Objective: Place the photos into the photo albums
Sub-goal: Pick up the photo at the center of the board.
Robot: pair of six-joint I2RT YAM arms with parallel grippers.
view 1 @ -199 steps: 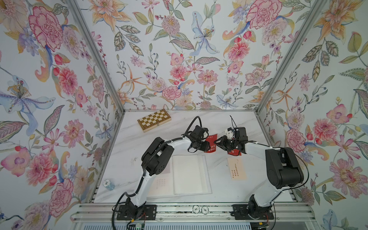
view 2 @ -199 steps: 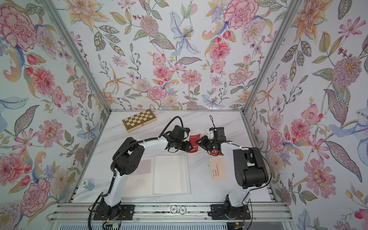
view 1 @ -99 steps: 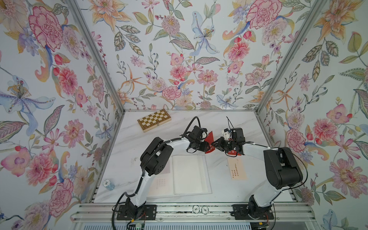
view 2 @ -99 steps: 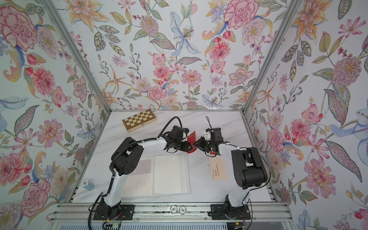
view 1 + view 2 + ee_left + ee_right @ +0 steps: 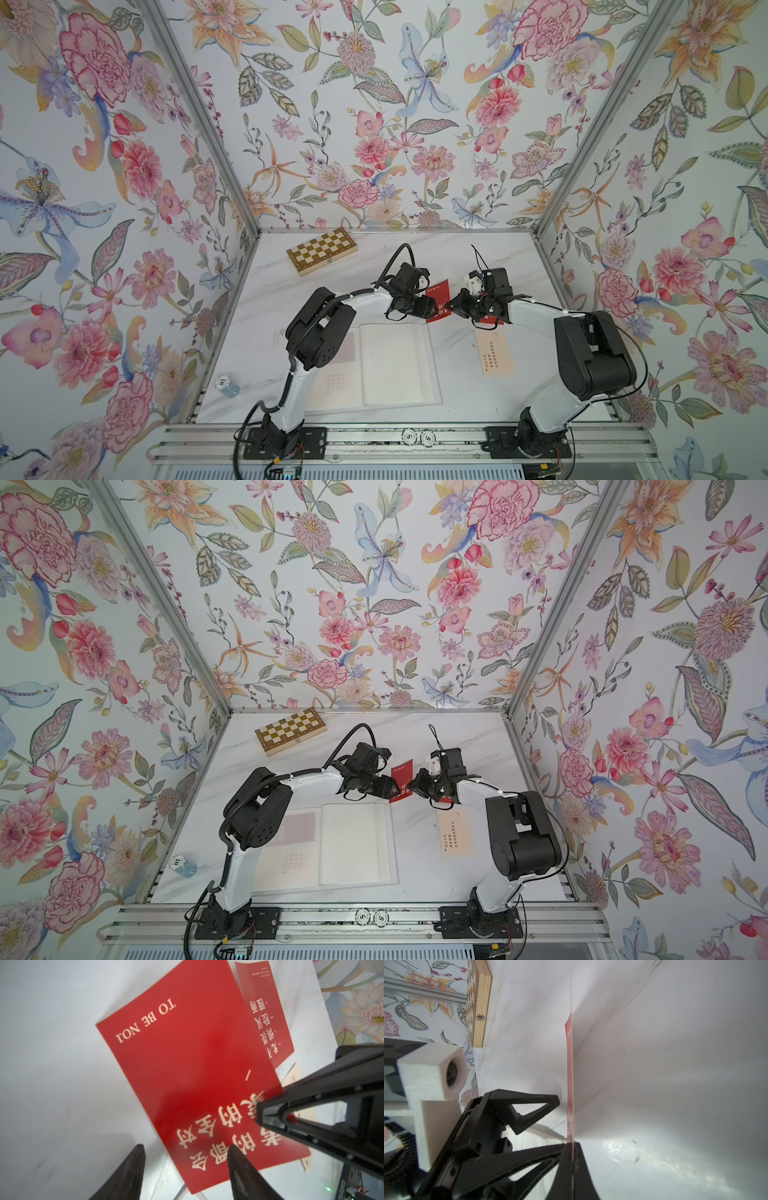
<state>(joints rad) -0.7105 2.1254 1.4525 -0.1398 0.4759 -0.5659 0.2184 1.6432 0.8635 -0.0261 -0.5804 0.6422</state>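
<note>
One red photo, edge-pinched in right end effector with left end effector spread wide, could slip from that thin grip.

The red card reads "TO BE NO.1" in white — beside white Chinese characters.

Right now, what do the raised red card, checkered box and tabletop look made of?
Red card: likely thin coated card stock; smooth satin face, white print, slight bow, very thin edge-on.
Checkered box: wood; pale grain on its side, small metal clasp; squares inlaid or printed, unclear.
Tabletop: white, grey-veined, glossy; marble or a marble-look laminate, cannot tell.
</note>
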